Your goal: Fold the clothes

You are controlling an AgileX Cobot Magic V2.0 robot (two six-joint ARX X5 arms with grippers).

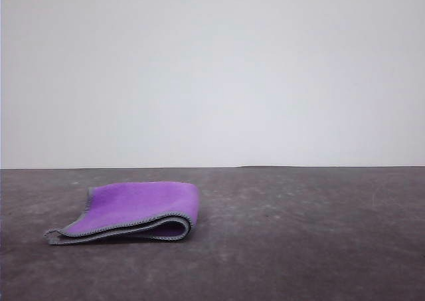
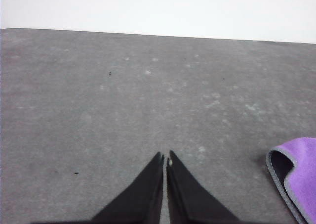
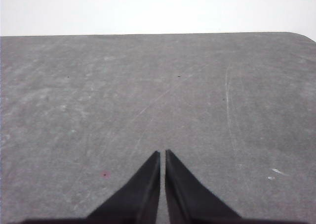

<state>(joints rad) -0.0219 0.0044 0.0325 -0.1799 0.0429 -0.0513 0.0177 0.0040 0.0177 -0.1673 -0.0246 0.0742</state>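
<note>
**A:** Front view entry. Your cloth lies in the lower left of the frame, on the dark grey worktop. It is folded over on itself, purple face outward on top. The fold runs along its right side, where the two layers curve round and leave a small dark gap between them. A grey stitched hem traces the near edges, and the lower layer's corner pokes out at the far left. A plain white wall fills the upper half of the frame.

**B:** And your end effectors?

**A:** Left wrist view: the left end effector sits at the bottom centre, its two black fingers drawn together with the barest slit between the tips, and nothing between them. It is above bare worktop. The cloth's edge enters at the lower right corner of that frame, purple with a dark inner face and grey hem, apart from the fingers.

**B:** The right one?

**A:** Right wrist view: the right end effector is likewise at bottom centre, fingers brought together, tips almost meeting, holding nothing. Under it you see scuffed grey worktop with pale scratches and a small reddish speck towards the lower left. The worktop's rounded far corner shows at the upper right.
</note>
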